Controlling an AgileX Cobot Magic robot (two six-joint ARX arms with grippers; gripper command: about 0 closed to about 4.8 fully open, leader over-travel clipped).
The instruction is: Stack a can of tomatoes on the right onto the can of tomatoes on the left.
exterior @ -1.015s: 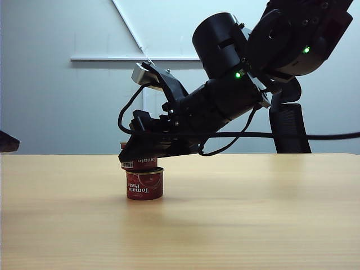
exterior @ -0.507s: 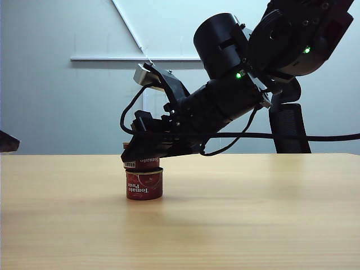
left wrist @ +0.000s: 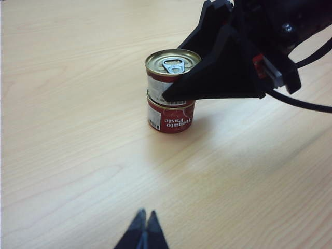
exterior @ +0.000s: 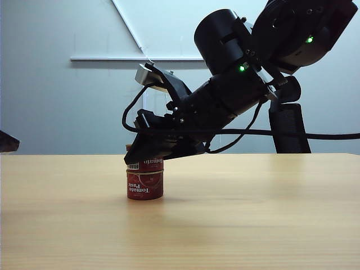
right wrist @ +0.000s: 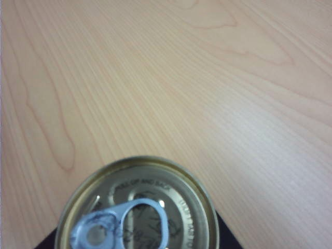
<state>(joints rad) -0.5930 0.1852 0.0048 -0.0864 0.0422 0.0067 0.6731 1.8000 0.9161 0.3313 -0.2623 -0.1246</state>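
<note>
Two red tomato cans stand stacked on the wooden table (exterior: 253, 214). The lower can (exterior: 144, 185) reads "Tomato Paste". The upper can (exterior: 147, 164) sits squarely on it, ring-pull lid (left wrist: 173, 61) up. My right gripper (exterior: 148, 156) reaches in from the right, tilted down, its black fingers (left wrist: 218, 78) shut on the upper can's sides. The right wrist view looks at a slant across the table, with that lid (right wrist: 137, 207) at its bottom edge. My left gripper (left wrist: 147, 228) hovers well short of the stack (left wrist: 171, 118), shut and empty.
Bare wooden table surrounds the stack on all sides. The right arm's bulk and cables (exterior: 292, 135) hang over the table to the right of the cans. A dark part (exterior: 8, 142) shows at the far left edge.
The right gripper has shifted the upper can slightly to the right, so it now lines up over the lower can. The left gripper has not moved.
</note>
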